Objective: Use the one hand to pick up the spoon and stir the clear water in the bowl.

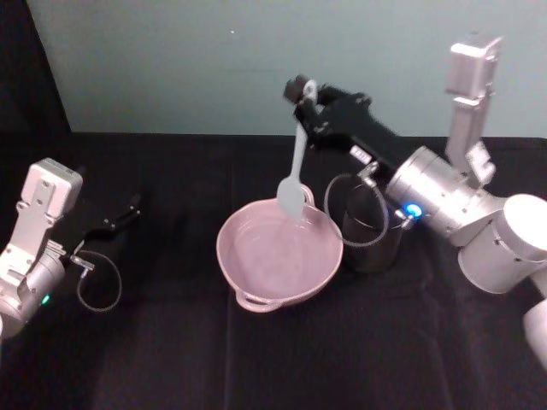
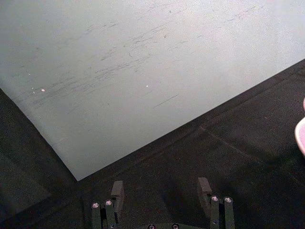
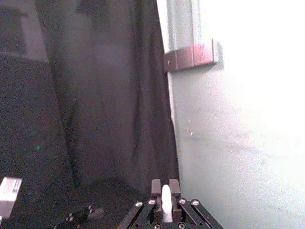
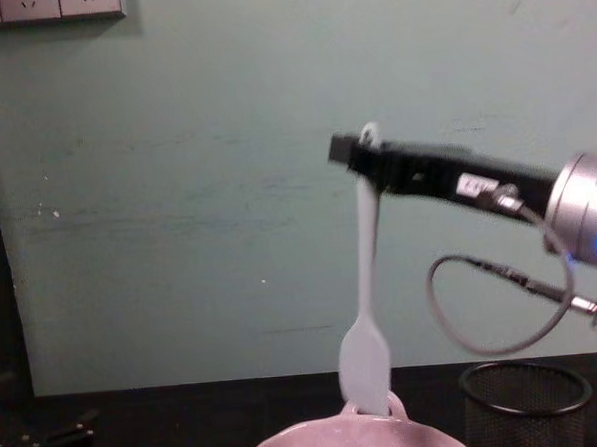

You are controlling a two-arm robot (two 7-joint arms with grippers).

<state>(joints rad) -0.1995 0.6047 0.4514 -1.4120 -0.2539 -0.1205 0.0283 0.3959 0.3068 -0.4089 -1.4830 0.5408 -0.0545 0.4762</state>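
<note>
Head view: the spoon (image 1: pixel 297 162) is held near vertical at upper centre, hole end up, paddle head down over the far rim of the bowl (image 1: pixel 279 252), mid frame on the black bench (image 1: pixel 282 367). The right claw (image 1: pixel 307 96) is clamped on the handle tip; its arm is stretched in from the right, silver wrist lit blue. A black mesh cup (image 1: pixel 373 229) stands just right of the bowl. The left claw (image 1: pixel 128 207) is parked at mid left, low over the bench.

Left wrist view: the left claw's fingers (image 2: pixel 117 191) are seen apart at the bottom edge.

Right wrist view: the spoon handle is pinched between the fingers (image 3: pixel 156 187) at bottom centre.

Chest view: the spoon hangs upright at centre, its head at the bowl rim.
</note>
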